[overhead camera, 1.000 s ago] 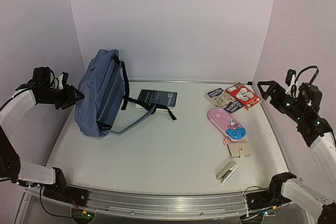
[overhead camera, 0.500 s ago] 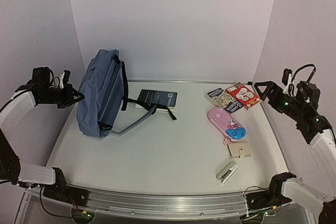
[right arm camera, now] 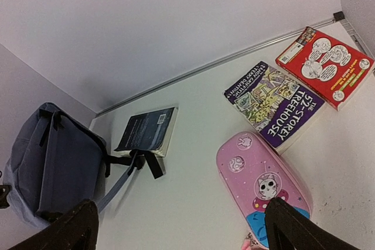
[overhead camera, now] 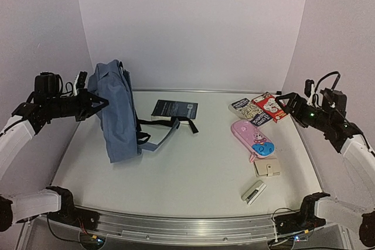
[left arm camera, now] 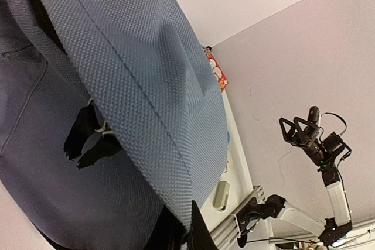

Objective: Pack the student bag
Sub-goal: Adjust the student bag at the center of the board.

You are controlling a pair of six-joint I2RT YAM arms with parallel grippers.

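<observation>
The student bag point(overhead camera: 117, 109), dusty blue with black straps, hangs upright at the left of the table, its strap point(overhead camera: 167, 127) trailing toward a dark book. My left gripper point(overhead camera: 99, 105) is shut on the bag's fabric near its top edge. In the left wrist view the blue cloth point(left arm camera: 135, 74) fills the left of the frame and runs down between the closed fingers of the left gripper point(left arm camera: 184, 232). My right gripper point(overhead camera: 287, 102) hovers open above the right rear of the table, holding nothing. In its own view the right gripper point(right arm camera: 181, 229) looks down on the books and the pink pencil case.
A dark book point(overhead camera: 174, 109) lies at the back centre. A purple book point(overhead camera: 248, 111) and a red book point(overhead camera: 271, 106) lie at the back right, a pink pencil case point(overhead camera: 252, 139) in front of them. Nearer the front lie a beige wallet point(overhead camera: 267, 169) and a stapler point(overhead camera: 254, 192).
My left gripper has closed on the bag and pulled it up and to the right, so it now hangs more upright. The right gripper has moved a little inward.
</observation>
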